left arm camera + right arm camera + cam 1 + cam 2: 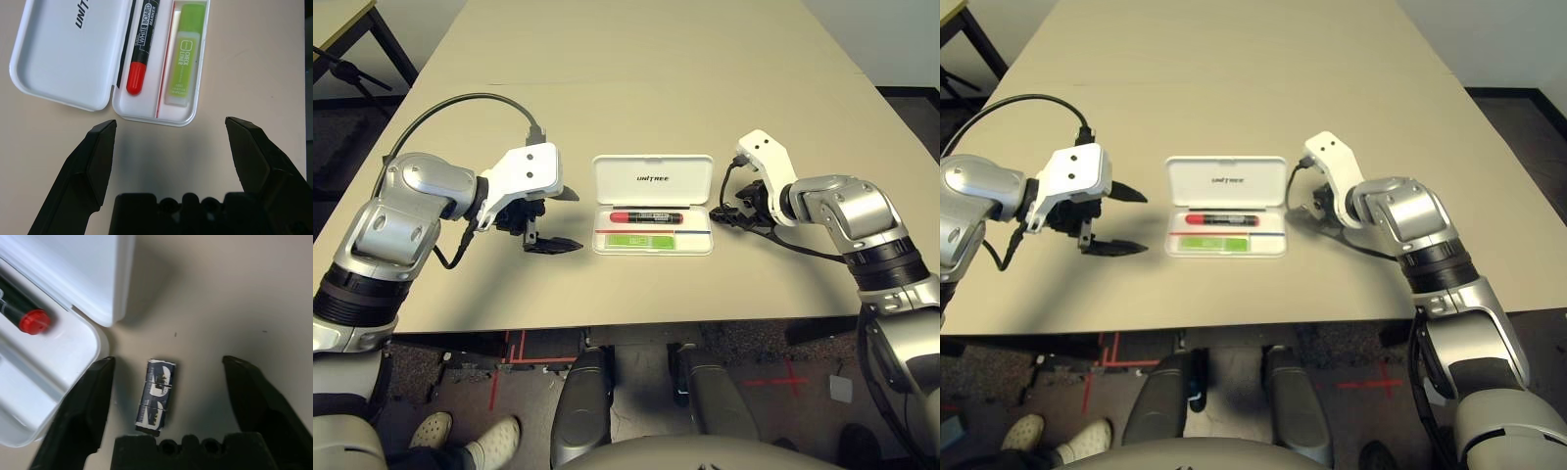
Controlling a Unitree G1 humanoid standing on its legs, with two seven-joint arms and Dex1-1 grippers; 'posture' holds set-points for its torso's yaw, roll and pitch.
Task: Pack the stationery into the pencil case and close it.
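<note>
The white pencil case lies open mid-table with its lid laid flat toward the far side. In its tray rest a red marker and a light-green stick, both clear in the left wrist view as the marker and the stick. A small dark-blue-and-white block lies on the table just right of the case. My right gripper is open and straddles it, with a gap on each side. My left gripper hovers open just left of the case, holding nothing.
The tan table stretches far behind the case. Its front edge runs close below the grippers. A black cable arcs over my left arm. A person's white shoes stand on the floor at lower left.
</note>
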